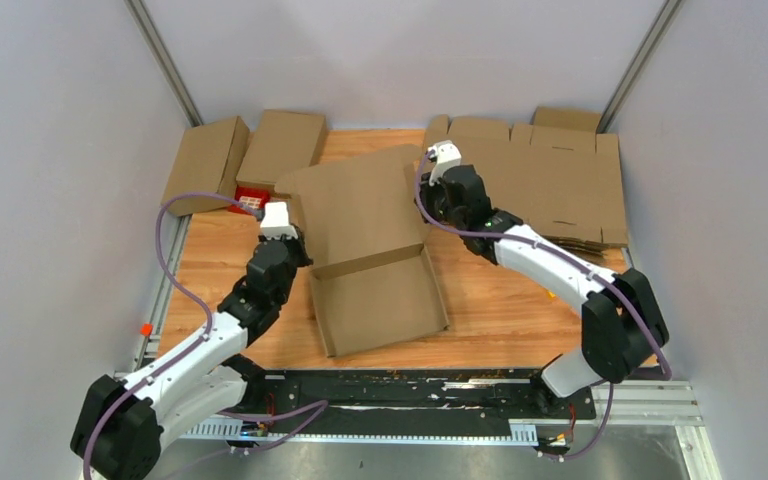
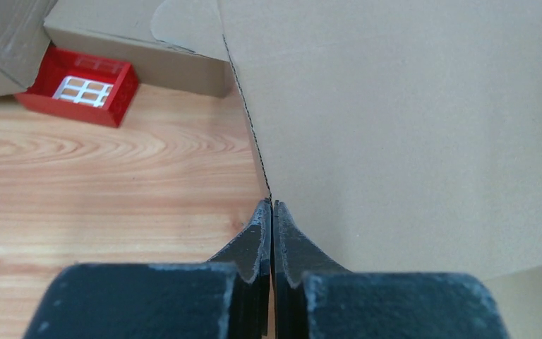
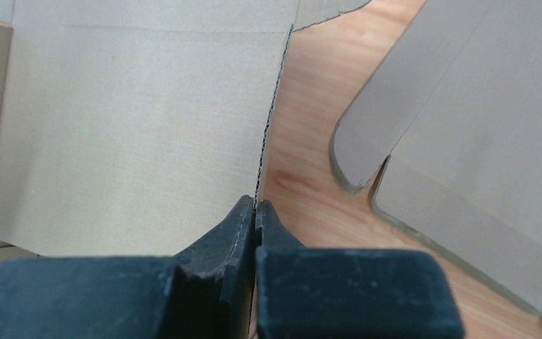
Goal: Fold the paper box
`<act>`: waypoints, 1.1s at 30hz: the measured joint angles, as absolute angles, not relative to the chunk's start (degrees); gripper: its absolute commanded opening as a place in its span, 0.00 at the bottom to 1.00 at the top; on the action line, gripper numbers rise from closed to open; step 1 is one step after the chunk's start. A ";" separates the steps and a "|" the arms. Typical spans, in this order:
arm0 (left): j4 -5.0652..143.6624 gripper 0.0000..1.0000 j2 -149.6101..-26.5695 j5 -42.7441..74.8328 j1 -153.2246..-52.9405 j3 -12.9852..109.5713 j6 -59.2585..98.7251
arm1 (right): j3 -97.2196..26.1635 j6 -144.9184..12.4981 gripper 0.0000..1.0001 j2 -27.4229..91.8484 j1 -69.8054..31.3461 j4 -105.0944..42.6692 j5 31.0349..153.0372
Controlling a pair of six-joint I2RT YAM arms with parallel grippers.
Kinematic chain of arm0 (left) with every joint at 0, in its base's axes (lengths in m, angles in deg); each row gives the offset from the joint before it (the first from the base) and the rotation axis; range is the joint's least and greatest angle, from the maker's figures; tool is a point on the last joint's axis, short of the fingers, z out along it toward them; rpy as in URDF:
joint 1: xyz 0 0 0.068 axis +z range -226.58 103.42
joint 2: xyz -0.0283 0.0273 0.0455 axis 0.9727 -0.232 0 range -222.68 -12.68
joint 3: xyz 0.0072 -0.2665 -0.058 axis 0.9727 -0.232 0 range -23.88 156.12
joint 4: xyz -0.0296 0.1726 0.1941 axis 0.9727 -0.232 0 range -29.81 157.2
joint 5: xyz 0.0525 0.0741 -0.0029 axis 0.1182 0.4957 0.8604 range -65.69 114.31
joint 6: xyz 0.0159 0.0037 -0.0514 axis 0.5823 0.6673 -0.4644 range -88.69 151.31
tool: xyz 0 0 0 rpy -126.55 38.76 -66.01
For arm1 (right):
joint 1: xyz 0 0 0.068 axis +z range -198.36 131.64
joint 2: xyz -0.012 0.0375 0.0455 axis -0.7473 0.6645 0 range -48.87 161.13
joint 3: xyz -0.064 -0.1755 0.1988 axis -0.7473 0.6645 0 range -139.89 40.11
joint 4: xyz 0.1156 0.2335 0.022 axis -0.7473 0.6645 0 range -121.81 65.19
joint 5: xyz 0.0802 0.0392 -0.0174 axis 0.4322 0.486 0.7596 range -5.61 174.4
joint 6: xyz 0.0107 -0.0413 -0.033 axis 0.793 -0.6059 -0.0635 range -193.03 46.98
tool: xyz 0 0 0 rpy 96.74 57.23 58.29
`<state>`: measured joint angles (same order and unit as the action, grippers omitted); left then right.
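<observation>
Paper box (image 1: 370, 250) is lying open on the table (image 1: 520, 310) between the two claws. Its shallow tray is sitting behind their fingertips, toward the arm bases, and its large lid panel (image 1: 360, 205) is spanning the gap from one claw to the other. This panel is carrying the main risk: if the claws are not moving together, it is likely twisting or creasing in a wrong place, or the whole box is sliding on the smooth wood. Flat cardboard sheets (image 1: 560, 180) are lying just outside the right claw, so a wide swing there is risking a catch on them. Red crate (image 2: 77, 85) is sitting ahead of the left claw, on its outer side and well apart, so it is posing less danger. Left claw (image 2: 272, 208) is pressing shut on the left edge of the panel, and right claw (image 3: 255, 206) is pinching the right edge the same way. Both are gripping only a thin strip at the fingertips, so I am expecting the cardboard to slip out under a hard pull.
</observation>
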<state>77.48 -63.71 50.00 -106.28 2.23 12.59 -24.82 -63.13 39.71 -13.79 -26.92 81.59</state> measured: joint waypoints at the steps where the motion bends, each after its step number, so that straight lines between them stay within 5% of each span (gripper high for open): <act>1: 80.34 0.00 -63.23 50.26 -106.95 0.57 13.49 | -22.55 -63.64 0.00 38.16 -13.46 -29.76 80.73; 13: 105.72 0.00 -69.59 47.99 -110.25 -5.79 23.65 | -1.21 -76.07 0.00 35.12 -8.78 -63.53 68.69; 26: 125.96 0.00 -82.55 45.47 -110.23 -1.31 30.30 | -4.91 -84.14 0.00 39.36 -8.83 -77.92 59.14; 28: 129.74 0.00 -84.47 43.33 -110.19 -1.33 31.76 | -5.39 -83.55 0.10 39.44 -9.22 -77.72 58.70; 33: 135.51 0.00 -87.25 37.87 -110.14 -3.10 33.71 | -5.61 -79.05 0.67 39.40 -10.80 -71.93 61.39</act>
